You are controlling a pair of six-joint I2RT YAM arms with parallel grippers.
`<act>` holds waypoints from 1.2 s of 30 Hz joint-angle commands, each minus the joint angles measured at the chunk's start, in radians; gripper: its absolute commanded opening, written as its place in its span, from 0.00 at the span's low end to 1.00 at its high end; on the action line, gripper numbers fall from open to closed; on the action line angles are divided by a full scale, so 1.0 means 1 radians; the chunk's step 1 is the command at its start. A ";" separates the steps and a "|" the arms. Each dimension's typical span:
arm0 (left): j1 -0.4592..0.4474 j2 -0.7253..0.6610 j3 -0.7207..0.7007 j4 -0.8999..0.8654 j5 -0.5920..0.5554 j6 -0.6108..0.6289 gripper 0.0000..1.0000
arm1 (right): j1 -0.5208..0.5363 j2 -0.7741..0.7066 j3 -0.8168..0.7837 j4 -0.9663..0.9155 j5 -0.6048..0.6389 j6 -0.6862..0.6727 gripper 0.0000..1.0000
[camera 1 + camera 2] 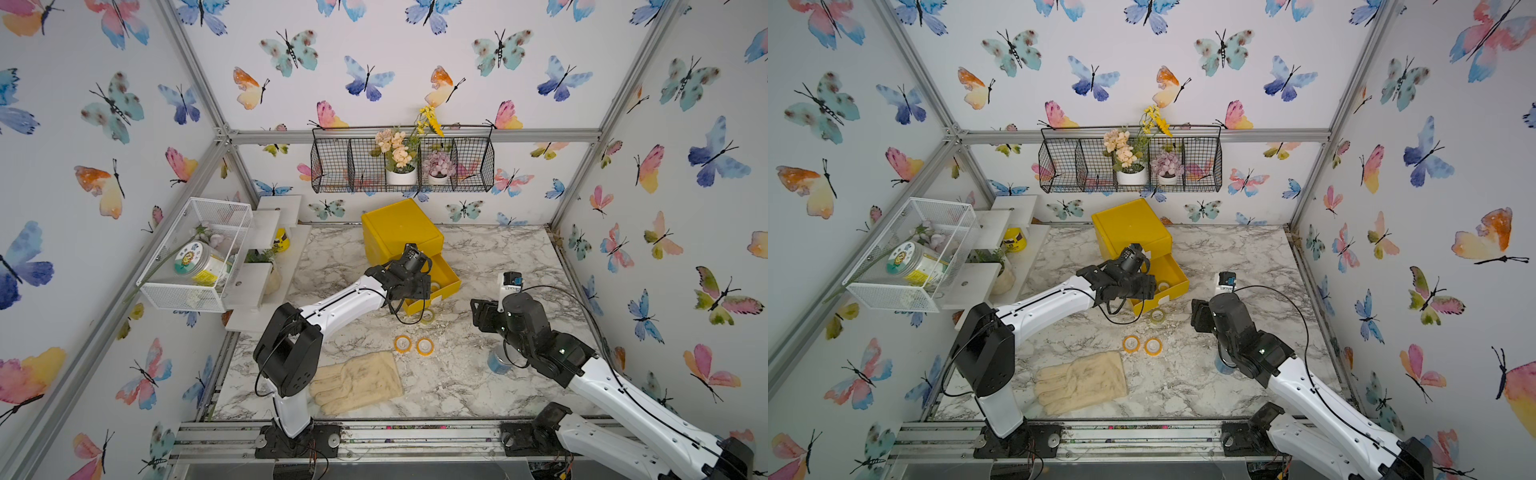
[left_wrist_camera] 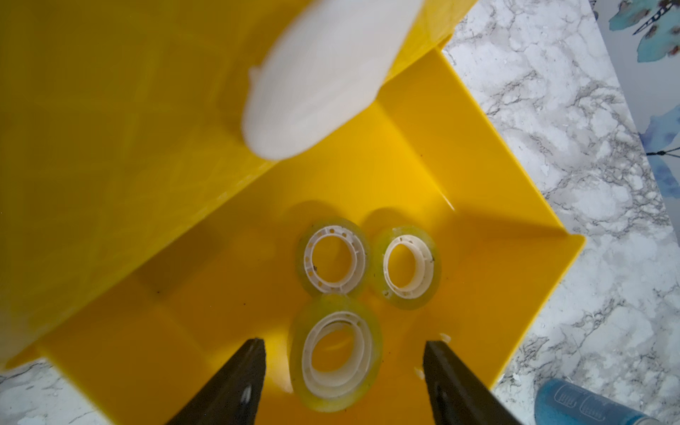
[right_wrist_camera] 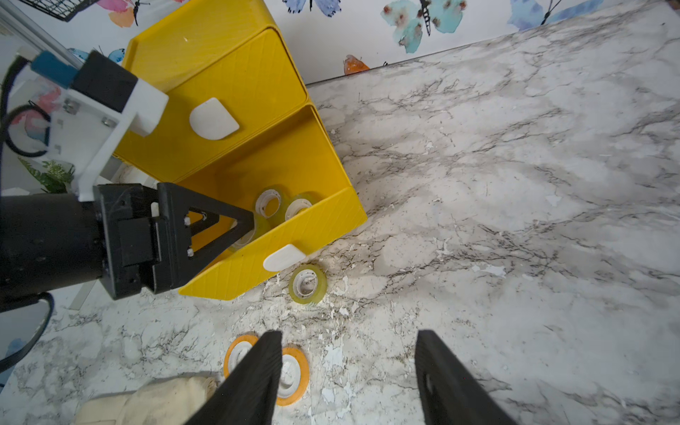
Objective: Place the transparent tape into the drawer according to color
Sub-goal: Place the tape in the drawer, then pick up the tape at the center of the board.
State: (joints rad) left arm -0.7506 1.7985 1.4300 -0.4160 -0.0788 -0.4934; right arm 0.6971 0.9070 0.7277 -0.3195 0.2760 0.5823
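Observation:
The yellow cabinet's lower drawer [image 2: 515, 206] stands pulled out. My left gripper [image 2: 344, 341] hangs over it, open. A yellow-green transparent tape ring [image 2: 336, 353] lies in the drawer below the jaws. Two more yellow-green rings [image 2: 333, 257] [image 2: 406, 266] lie flat on the drawer floor. Another yellow-green ring [image 3: 307, 284] lies on the table just in front of the drawer. Two orange rings [image 1: 402, 343] [image 1: 425, 346] lie side by side nearer the front. My right gripper [image 3: 349, 333] hovers open and empty above the table, beside the orange rings.
A cream glove [image 1: 357, 386] lies at the front of the marble table. A blue-grey tin [image 1: 496, 361] stands under my right arm. The closed upper drawer's white handle [image 2: 323, 73] juts out above the open one. A white mesh basket [image 1: 195, 257] hangs at the left wall.

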 commanded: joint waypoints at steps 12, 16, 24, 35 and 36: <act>-0.062 -0.327 -0.271 0.066 0.010 -0.070 0.91 | 0.013 0.254 -0.148 0.303 -0.349 -0.100 0.62; -0.063 -0.489 -0.438 0.092 -0.015 -0.116 0.93 | 0.028 0.330 -0.189 0.429 -0.331 -0.113 0.62; -0.065 -0.730 -0.653 0.042 -0.061 -0.187 0.93 | 0.051 0.507 -0.177 0.588 -0.263 -0.137 0.62; -0.066 -0.797 -0.771 0.010 -0.089 -0.236 0.93 | 0.053 0.667 -0.136 0.724 -0.238 -0.199 0.65; -0.065 -0.795 -0.769 0.007 -0.088 -0.234 0.93 | 0.054 0.682 -0.132 0.736 -0.237 -0.205 0.65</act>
State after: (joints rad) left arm -0.8173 1.0138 0.6563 -0.3943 -0.1371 -0.7162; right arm 0.7460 1.5574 0.5697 0.3485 0.0086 0.4091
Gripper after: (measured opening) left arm 0.932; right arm 0.653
